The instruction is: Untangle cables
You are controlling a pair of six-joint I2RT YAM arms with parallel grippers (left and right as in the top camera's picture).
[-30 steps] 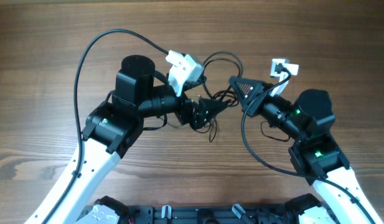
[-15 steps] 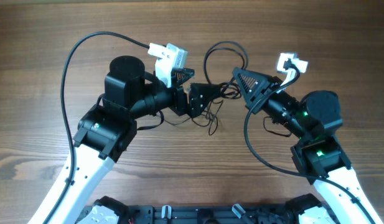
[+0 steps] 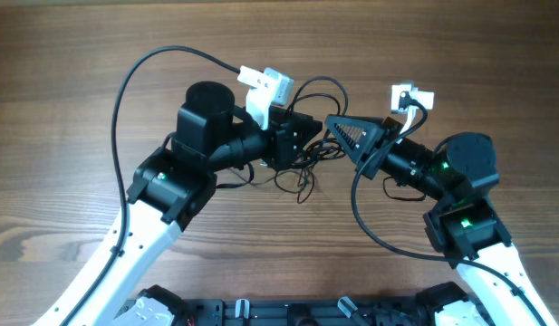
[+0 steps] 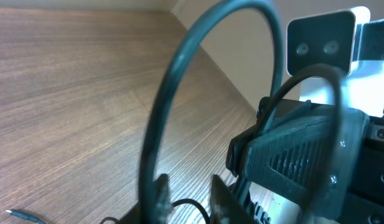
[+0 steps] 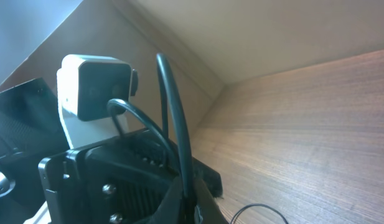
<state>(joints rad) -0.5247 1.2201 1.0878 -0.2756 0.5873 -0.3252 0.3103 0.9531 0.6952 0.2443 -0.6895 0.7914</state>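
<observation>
The cables are thin black wires between my two grippers. One loop (image 3: 320,80) arcs over the far side, and a loose tangle (image 3: 300,172) hangs below. My left gripper (image 3: 308,134) points right into the bunch. In the left wrist view its fingers (image 4: 192,202) stand close together with a thin wire arcing between them, and a blurred cable (image 4: 179,59) rises past the left finger. My right gripper (image 3: 333,122) points left, almost tip to tip with the left one. It is shut (image 5: 187,208) on a cable (image 5: 174,124) that rises from between its fingers.
The wooden table (image 3: 71,54) stretches all round. White wrist cameras (image 3: 268,89) (image 3: 412,97) sit on both arms. Thick black arm cables curve at the left (image 3: 125,81) and lower right (image 3: 370,226). The right gripper's ribbed body (image 4: 297,149) fills the left wrist view's right side.
My left gripper's jaws have closed from wide open to a narrow gap, and it has stayed among the cables. My right gripper has shifted slightly left, still shut.
</observation>
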